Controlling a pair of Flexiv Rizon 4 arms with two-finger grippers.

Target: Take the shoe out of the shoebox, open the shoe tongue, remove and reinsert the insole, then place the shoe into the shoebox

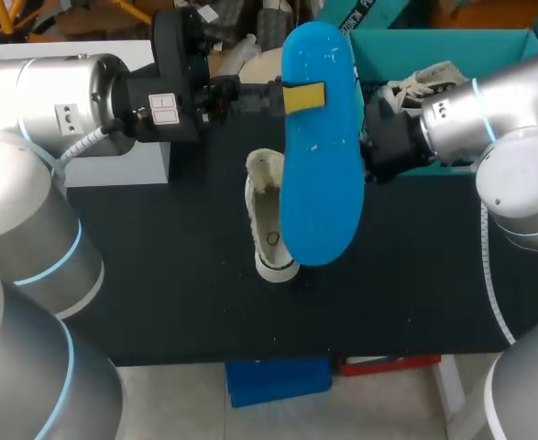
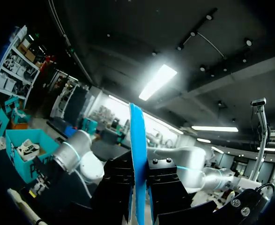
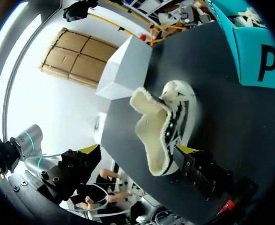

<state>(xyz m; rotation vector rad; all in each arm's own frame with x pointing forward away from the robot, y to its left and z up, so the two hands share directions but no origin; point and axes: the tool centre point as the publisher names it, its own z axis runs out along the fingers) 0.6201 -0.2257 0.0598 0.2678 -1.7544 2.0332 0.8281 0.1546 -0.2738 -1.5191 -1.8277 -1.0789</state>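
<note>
My left pincer (image 1: 303, 97) is holding the blue insole (image 1: 319, 183) near one end, keeping it above the shoe (image 1: 269, 215) on the table (image 1: 159, 275). I am judging it light and bendy; gripping nearer the middle should steady it.

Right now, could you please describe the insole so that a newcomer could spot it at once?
Look at the black table, then at the white shoe lying near its middle. Above that shoe the left gripper holds up a flat, long oval: the insole. It is bright blue, unlike the white shoe and the teal shoebox behind.
</note>
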